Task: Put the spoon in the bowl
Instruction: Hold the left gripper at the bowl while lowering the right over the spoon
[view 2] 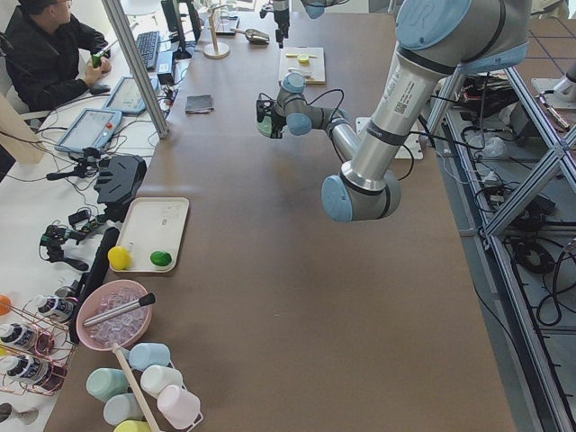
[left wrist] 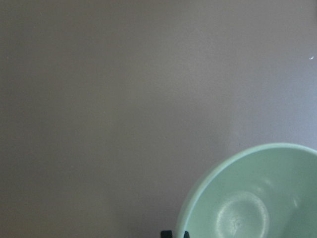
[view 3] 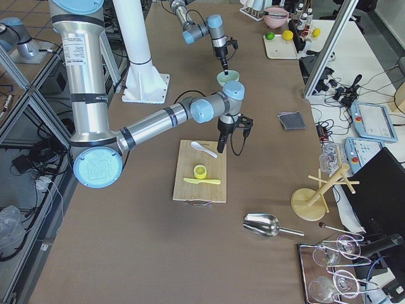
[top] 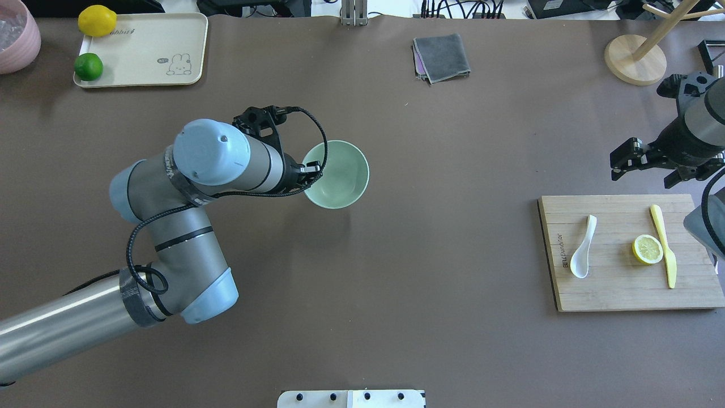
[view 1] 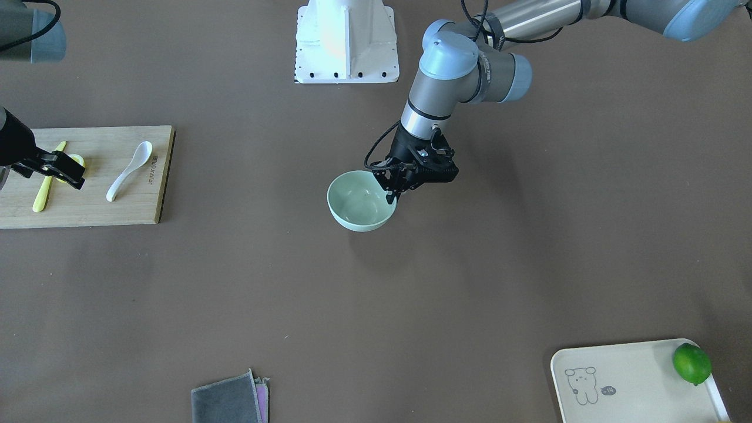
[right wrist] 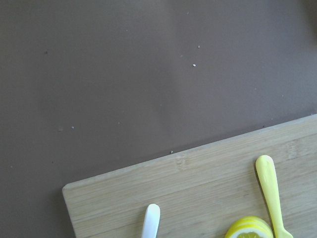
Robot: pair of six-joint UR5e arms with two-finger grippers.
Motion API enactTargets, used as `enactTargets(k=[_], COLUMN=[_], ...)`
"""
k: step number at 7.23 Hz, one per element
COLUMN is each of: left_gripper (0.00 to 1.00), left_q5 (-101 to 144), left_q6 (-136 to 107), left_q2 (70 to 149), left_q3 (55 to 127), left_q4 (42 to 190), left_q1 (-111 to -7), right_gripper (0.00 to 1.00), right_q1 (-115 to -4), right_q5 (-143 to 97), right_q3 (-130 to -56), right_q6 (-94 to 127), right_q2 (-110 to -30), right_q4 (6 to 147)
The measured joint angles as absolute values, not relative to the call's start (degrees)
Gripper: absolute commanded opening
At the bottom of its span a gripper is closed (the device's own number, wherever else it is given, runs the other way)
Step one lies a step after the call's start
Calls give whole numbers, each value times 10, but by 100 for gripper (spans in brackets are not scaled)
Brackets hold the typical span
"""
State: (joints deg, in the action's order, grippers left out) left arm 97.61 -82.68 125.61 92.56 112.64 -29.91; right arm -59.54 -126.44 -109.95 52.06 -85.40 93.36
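Spoon (top: 583, 249) lies untouched on cutting board (top: 612, 289) by worktop's right edge. Right gripper (top: 649, 167) hovers open, empty. Left gripper (view 1: 392, 197) pinches bowl (view 1: 355, 205) rim mid-worktop. Pick and placement remain.

This is a robotics lab, not a kitchen. Two industrial arms, the left arm (view 2: 400, 99) and the right arm (view 3: 85, 82), work over a brown-covered desk (view 2: 270, 297) beside a white pedestal (view 1: 346, 53) at twelve o'clock in the front-facing view. In the exterior left view an aluminium post (view 2: 137, 67) stands at eleven o'clock and loose cables (view 2: 531, 256) lie at three o'clock. At ten o'clock an operator (view 2: 40, 54) sits at a bench with a keyboard (view 2: 147, 49) and a teach pendant (view 2: 90, 130). Kitchenware appears only as props: pastel cups (view 2: 148, 382) at seven o'clock and a metal scoop (view 3: 262, 225).
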Motion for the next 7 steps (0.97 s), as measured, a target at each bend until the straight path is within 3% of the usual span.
enactTargets(k=[3, 4, 7], left_gripper=[0, 95, 97], left_q5=[956, 954, 946], left_q6=[-827, -827, -826], left_q2=[1261, 1261, 1261], left_q3=[925, 927, 939], left_q4=[1120, 1116, 1108], left_q1=[-285, -284, -284], right_gripper=[100, 100, 100], right_q1=[-560, -544, -524], right_q5=[-1265, -1262, -1263], right_q3=[-1097, -1095, -1081], right_q6=[542, 543, 544], right_q2=[-862, -864, -864], right_q4=[934, 934, 934])
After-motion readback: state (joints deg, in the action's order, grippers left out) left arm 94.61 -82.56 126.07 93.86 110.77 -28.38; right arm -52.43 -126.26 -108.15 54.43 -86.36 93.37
